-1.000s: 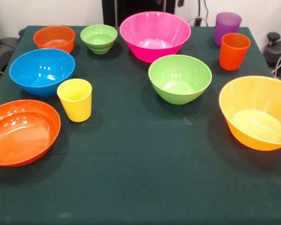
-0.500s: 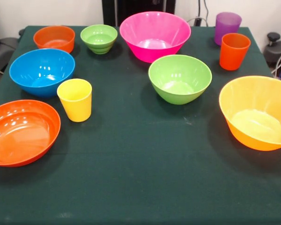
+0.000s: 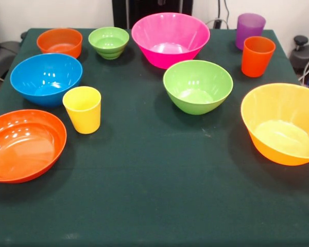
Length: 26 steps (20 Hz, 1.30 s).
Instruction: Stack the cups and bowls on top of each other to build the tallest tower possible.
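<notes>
On the green-clothed counter (image 3: 159, 200) nothing is stacked yet; every piece stands apart, mouth up. Largest are the pink bowl (image 3: 170, 38) at the far middle and the yellow-orange bowl (image 3: 283, 123) at the right edge, then the shallow orange bowl (image 3: 23, 145), blue bowl (image 3: 46, 78) and medium green bowl (image 3: 198, 86). Smaller: red-orange bowl (image 3: 59, 41), ribbed green bowl (image 3: 108, 41). Then the yellow cup (image 3: 83, 109), orange cup (image 3: 257, 55), purple cup (image 3: 250, 30). The tool is out of sight, so its state and bearing to any bowl cannot be told.
</notes>
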Motion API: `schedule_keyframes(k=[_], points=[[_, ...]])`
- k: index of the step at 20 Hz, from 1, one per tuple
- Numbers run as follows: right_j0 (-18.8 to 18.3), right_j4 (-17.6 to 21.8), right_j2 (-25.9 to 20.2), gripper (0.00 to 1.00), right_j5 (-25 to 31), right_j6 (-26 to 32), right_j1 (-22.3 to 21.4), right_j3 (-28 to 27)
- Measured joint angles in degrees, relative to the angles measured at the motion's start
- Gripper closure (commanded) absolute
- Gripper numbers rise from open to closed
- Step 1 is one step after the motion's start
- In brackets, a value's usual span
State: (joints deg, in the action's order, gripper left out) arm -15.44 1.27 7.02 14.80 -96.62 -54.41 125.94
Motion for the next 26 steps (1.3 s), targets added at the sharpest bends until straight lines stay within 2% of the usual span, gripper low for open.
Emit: schedule_keyframes(k=[11,17,26], points=[[-1.4,0.5,-0.5,0.0,0.0,0.0,-0.2,0.0],[-6.0,2.7,-1.4,0.0,0.0,0.0,1.0,0.0],[-9.9,5.8,-1.7,0.0,0.0,0.0,5.4,-0.5]])
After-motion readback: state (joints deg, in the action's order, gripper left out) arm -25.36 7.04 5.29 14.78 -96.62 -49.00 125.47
